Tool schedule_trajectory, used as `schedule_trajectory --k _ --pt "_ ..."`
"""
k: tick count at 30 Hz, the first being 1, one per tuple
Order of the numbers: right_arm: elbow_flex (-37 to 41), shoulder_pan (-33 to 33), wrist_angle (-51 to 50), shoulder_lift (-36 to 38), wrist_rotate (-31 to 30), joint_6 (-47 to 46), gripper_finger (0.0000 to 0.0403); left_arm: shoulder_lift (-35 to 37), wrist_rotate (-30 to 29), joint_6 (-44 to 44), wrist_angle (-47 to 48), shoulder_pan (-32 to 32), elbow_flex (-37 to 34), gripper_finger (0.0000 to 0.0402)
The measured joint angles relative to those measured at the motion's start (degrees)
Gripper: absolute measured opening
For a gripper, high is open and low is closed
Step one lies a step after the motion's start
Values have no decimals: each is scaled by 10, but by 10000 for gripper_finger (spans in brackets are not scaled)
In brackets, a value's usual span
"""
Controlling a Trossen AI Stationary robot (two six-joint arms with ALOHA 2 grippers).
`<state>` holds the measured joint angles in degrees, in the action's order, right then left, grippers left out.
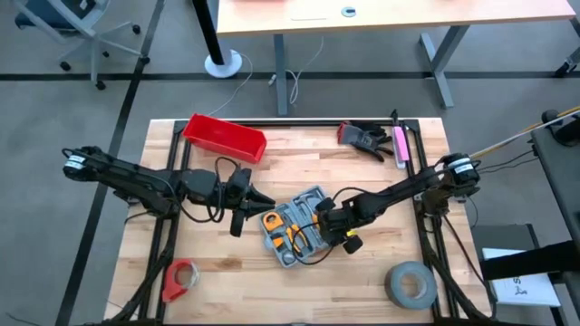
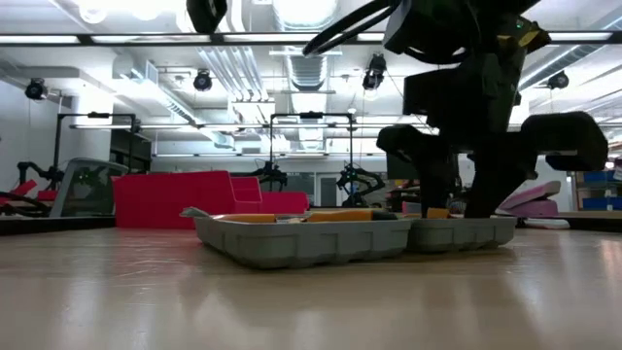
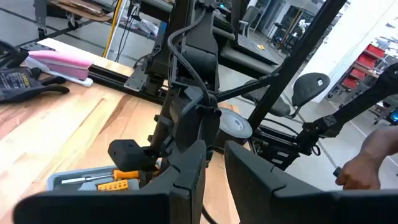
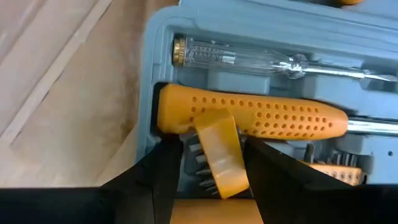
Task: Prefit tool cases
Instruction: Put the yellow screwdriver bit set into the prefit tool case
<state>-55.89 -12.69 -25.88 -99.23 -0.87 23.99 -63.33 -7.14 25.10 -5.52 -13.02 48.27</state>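
You see, largest first, the wooden table (image 1: 227, 258), its bare boards giving open room toward the near edge, while the red bin (image 1: 225, 138) at the far left, the grey tape roll (image 1: 410, 284) at the near right corner and the red tape roll (image 1: 179, 279) at the near left bound your sweep. The tool case (image 1: 294, 226) lies open and flat at the table's middle, slightly skewed, between the two arms; judge it a light, stiff plastic shell that will slide on the smooth wood if you push sideways, so take it by a rim wall, not the hinge. The right gripper (image 4: 211, 163) stands over the case's right half, fingers spread to either side of a small orange bit holder (image 4: 219, 152) lying against the orange-handled screwdriver (image 4: 249, 115), with no firm pinch visible; these pieces are small, hard and probably slippery. The left gripper (image 1: 256, 198) hovers just left of the case, fingers nearly pressed together, holding nothing. A person's hand (image 3: 370, 165) shows beyond the table
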Motion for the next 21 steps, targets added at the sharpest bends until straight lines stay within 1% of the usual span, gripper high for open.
schedule_trajectory --k 6,14,16,21 --pt "-1 1 16 -8 1 -1 133 0 0 2 0 0 0 66" --pt "-1 2 19 -6 -4 -24 62 0 0 3 2 0 0 66" --pt "-4 4 18 -5 -4 -37 56 0 0 3 2 0 0 66" --pt "-16 4 9 -6 -4 -47 62 0 0 5 2 0 0 66"
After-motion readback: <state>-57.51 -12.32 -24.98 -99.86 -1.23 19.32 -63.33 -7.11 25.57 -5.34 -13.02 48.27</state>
